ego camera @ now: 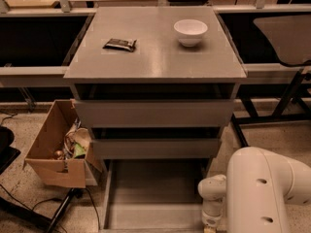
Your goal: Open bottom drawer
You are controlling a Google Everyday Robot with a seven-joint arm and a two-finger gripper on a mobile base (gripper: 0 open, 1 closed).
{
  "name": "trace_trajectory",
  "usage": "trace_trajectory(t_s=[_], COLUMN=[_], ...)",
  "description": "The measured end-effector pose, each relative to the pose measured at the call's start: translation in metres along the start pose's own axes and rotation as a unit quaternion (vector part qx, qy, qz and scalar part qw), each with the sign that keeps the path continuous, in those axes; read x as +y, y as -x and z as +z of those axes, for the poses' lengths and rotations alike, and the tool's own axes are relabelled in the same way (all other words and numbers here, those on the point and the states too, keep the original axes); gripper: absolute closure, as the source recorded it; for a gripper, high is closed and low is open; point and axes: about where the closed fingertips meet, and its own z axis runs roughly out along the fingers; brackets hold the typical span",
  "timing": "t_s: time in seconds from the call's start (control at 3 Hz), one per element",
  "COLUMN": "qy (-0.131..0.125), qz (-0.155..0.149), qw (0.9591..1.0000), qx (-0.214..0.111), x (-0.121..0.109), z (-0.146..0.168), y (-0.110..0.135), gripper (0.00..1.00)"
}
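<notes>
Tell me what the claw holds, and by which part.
Cannot be told. The claw sits at the picture's lower edge, at the front right corner of the pulled-out bottom drawer, and any hold there is cut off.

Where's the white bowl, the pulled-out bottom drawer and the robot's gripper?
white bowl (190,33): camera view, on its front outer wall.
bottom drawer (155,188): camera view, on its bare tray floor.
gripper (210,225): camera view, at the picture's bottom edge by the drawer's right side, on its visible upper part.
</notes>
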Motion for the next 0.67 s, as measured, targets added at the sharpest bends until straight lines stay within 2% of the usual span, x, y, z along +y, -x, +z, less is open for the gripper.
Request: trace_trajectory(t_s=[0.67], qy=[0.003], qz=[0.005], qw=[1.0], qx=[0.001], x=[0.0029], z=[-0.0007], y=[-0.0001], gripper=[1.0])
